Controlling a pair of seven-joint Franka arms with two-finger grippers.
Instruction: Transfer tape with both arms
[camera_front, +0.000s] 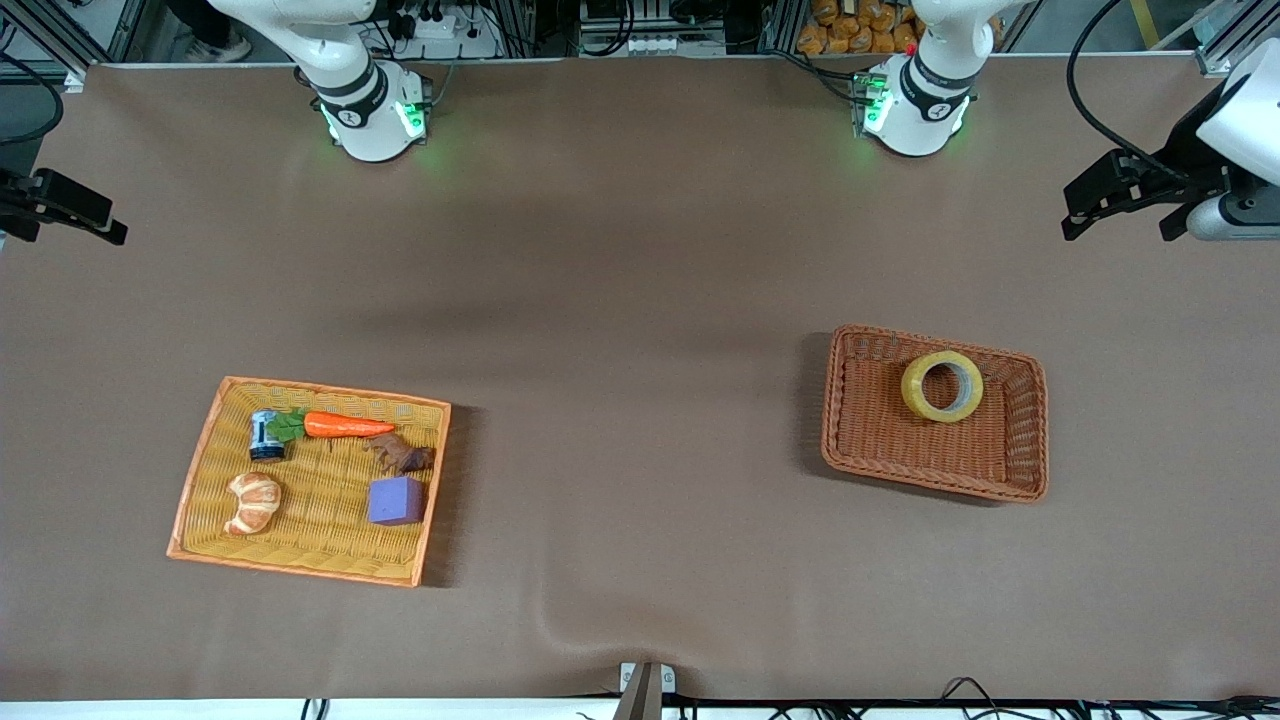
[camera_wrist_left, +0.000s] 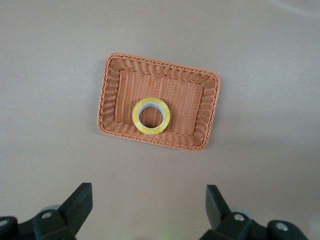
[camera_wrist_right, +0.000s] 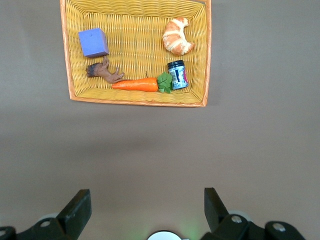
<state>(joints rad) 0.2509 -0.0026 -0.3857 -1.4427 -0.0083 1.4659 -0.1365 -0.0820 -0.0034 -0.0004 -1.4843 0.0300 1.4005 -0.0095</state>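
Note:
The tape (camera_front: 942, 386), a yellowish ring with a grey core, lies flat in a brown wicker basket (camera_front: 935, 482) toward the left arm's end of the table. The left wrist view looks down on the tape (camera_wrist_left: 151, 116) in the basket (camera_wrist_left: 108, 100). My left gripper (camera_front: 1120, 222) hangs high over the table's edge at that end, open and empty, and its own view shows it (camera_wrist_left: 148, 192) well clear of the basket. Over the right arm's end of the table, my right gripper (camera_front: 62, 222) is also raised, open (camera_wrist_right: 146, 195) and holding nothing.
A yellow wicker tray (camera_front: 300, 563) toward the right arm's end holds a carrot (camera_front: 345, 425), a croissant (camera_front: 253, 502), a purple cube (camera_front: 396, 500), a small can (camera_front: 266, 435) and a brown toy (camera_front: 402, 455). Bare brown tabletop lies between the two baskets.

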